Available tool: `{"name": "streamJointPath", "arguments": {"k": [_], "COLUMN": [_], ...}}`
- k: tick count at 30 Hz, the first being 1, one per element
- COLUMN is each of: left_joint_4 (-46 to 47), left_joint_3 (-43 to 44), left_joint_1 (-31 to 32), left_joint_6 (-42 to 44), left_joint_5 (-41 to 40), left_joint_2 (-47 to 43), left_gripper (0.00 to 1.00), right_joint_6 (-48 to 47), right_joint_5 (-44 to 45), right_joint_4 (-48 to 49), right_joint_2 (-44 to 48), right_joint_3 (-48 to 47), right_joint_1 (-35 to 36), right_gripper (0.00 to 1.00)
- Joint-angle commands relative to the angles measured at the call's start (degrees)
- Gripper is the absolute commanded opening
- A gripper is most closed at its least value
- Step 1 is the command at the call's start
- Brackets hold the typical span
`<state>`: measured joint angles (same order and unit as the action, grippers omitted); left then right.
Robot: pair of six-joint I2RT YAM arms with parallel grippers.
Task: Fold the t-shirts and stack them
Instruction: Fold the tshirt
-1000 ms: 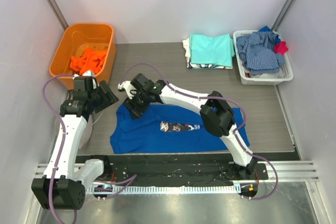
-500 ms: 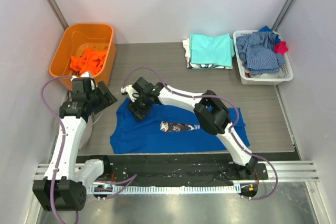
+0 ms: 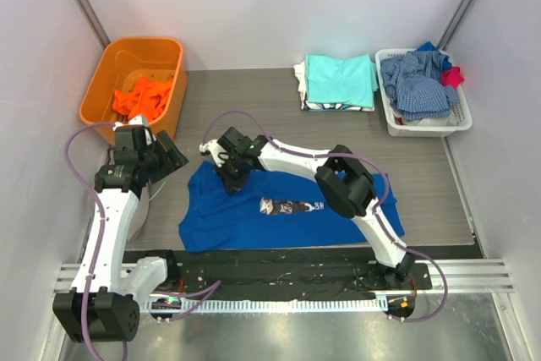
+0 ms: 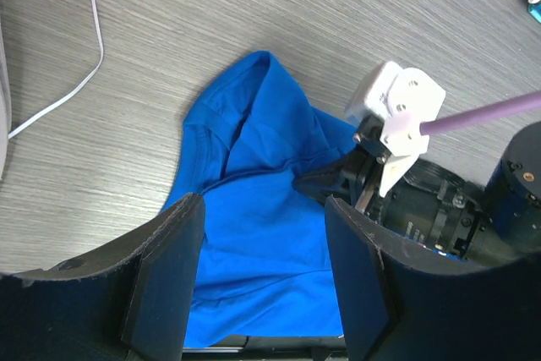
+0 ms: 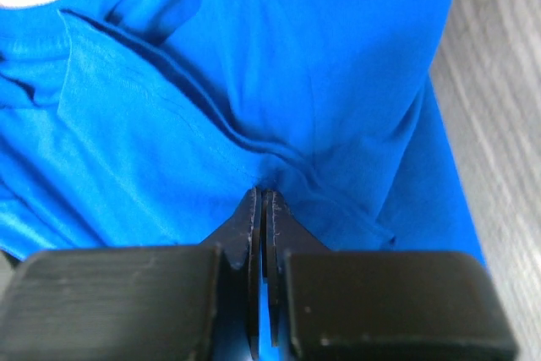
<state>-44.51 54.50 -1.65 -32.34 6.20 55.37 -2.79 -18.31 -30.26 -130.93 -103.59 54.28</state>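
A royal blue t-shirt (image 3: 287, 217) with a small chest print lies spread on the table in front of the arm bases. My right gripper (image 3: 230, 177) presses down at its upper left part, shut on a pinch of the blue fabric (image 5: 321, 57); the cloth puckers at the right gripper's (image 5: 264, 194) tips. My left gripper (image 4: 262, 209) hangs open above the shirt's (image 4: 254, 243) left edge, nothing between its fingers, with the right gripper (image 4: 325, 185) just to the right of it. A folded aqua t-shirt (image 3: 340, 79) tops a small stack at the back. An orange t-shirt (image 3: 142, 95) lies in a bin.
The orange bin (image 3: 110, 65) stands at the back left. A white basket (image 3: 427, 128) at the back right holds a blue-and-white checked garment (image 3: 416, 82) and a bit of red cloth. A white cable (image 4: 63, 99) lies on the table to the left.
My right gripper has shifted slightly toward the shirt's body and closed on the blue fabric. The left arm has barely moved.
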Motion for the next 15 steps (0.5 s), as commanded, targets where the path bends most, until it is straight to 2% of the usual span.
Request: {"name": "streamJointPath", "arguments": {"k": [1, 15], "left_joint_4": [1.7, 1.4], "left_joint_3": [-0.4, -0.5], "left_joint_1": [-0.5, -0.6], "left_joint_6": [0.6, 0.2], "left_joint_5": [1.6, 1.9], "left_joint_2": [-1.3, -2.2], "left_gripper": [0.63, 0.63], "right_joint_6": [1.2, 4.0], "right_joint_5": [-0.5, -0.9], "right_joint_4": [-0.3, 0.1], "right_joint_2": [6.7, 15.1], "right_joint_3": [1.8, 7.3], "right_joint_1": [0.4, 2.1], "right_gripper": [0.01, 0.01]}}
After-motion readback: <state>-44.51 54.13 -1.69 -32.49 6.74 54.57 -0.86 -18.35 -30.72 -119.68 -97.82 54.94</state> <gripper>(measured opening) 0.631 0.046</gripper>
